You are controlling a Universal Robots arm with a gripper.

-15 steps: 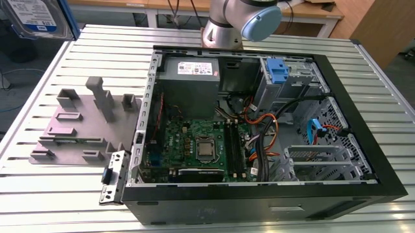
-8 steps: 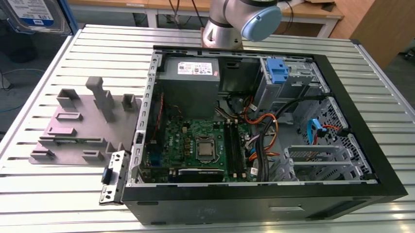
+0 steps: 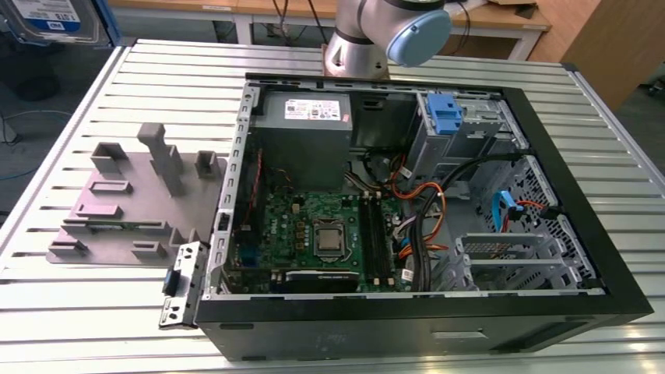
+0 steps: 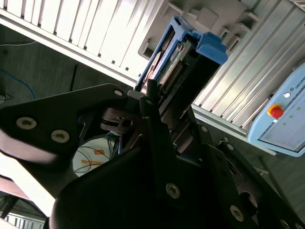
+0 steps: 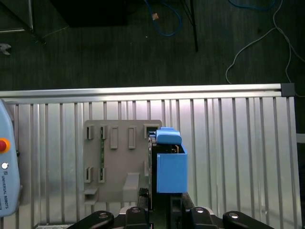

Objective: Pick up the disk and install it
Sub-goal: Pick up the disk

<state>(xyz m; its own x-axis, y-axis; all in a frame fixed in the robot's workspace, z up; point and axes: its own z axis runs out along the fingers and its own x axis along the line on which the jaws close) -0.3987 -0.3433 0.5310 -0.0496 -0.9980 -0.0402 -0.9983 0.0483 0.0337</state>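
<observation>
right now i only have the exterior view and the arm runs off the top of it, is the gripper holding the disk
observer: yes. In the first wrist view the gripper is closed on the disk, whose blue rail frame points away from the fingers.
operator: ok and what is it over
observer: in that same view it hangs over one edge of the grey holder, with the slatted table beneath.
</observation>
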